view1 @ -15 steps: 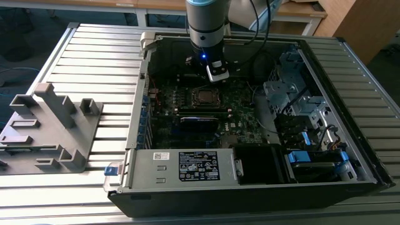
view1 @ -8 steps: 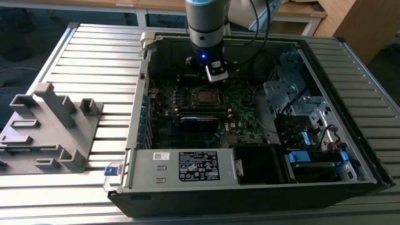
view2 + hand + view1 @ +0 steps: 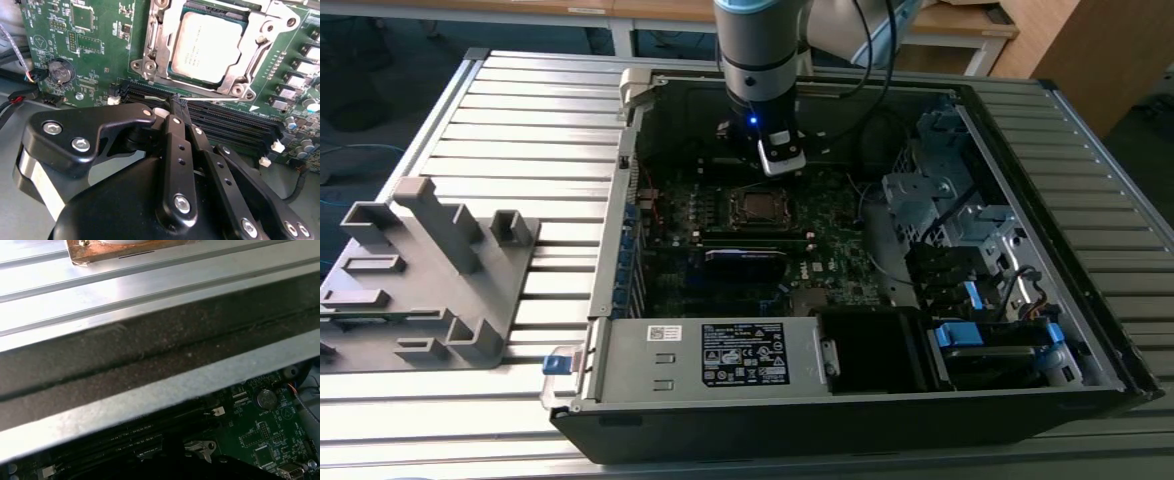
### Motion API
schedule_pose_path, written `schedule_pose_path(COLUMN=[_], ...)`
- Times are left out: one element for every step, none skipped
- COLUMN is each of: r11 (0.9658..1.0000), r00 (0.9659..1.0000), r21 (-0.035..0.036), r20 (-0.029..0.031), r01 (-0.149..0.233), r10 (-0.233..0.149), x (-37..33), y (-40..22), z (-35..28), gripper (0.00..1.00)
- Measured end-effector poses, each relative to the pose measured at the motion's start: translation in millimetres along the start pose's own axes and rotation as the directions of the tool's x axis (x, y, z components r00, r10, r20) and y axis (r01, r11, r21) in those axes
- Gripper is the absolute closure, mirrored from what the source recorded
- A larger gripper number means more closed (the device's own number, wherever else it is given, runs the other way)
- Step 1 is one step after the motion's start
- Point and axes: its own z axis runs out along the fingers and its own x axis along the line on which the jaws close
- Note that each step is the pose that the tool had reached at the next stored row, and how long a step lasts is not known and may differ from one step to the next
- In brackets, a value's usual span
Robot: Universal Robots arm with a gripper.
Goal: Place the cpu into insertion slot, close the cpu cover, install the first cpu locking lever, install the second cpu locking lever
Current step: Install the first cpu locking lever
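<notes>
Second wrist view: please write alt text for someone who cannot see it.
The black pincer has its tip at a thin wire lever that runs alongside a metal cover frame on a green circuit board. The frame lies flat around a silver chip, with black memory slots beside it.

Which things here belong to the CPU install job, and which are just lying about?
Job: cpu, cpu cover, locking lever, gripper.
Lying about: coin battery, memory slots, power-supply box, grey fixture.
</notes>
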Motion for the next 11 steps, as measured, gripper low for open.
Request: schedule_pose_path(r11=[1.0,1.0,1.0,1.0,1.0,1.0,0.9999,0.9998,0.9996,0.9996,0.9995], r00=[1.0,1.0,1.0,1.0,1.0,1.0,0.9999,0.9998,0.9996,0.9995,0.9995], r21=[-0.0005,-0.0005,-0.0005,-0.0005,-0.0001,0.0003,0.0006,0.0013,0.0021,0.0025,0.0025], r20=[0.0014,0.0014,0.0015,0.0017,0.0022,0.003,0.0041,0.006,0.0075,0.0082,0.0082], r01=[0.0,0.0,0.0,0.0,-0.003,-0.007,-0.012,-0.02,-0.027,-0.03,-0.03], r10=[0.0,0.0,0.0,0.0,0.003,0.007,0.012,0.02,0.027,0.03,0.03], x=[0.0,0.0,0.0,0.0,0.0,0.0,0.0,0.1,0.1,0.0,0.0], y=[0.0,0.0,0.0,0.0,-0.1,-0.1,-0.1,-0.1,-0.1,-0.2,-0.2], z=[0.1,0.1,0.1,0.1,0.1,0.2,0.4,0.6,0.7,0.6,0.6], gripper=[0.89,0.89,0.89,0.89,0.89,0.89,0.89,0.89,0.89,0.89,0.89])
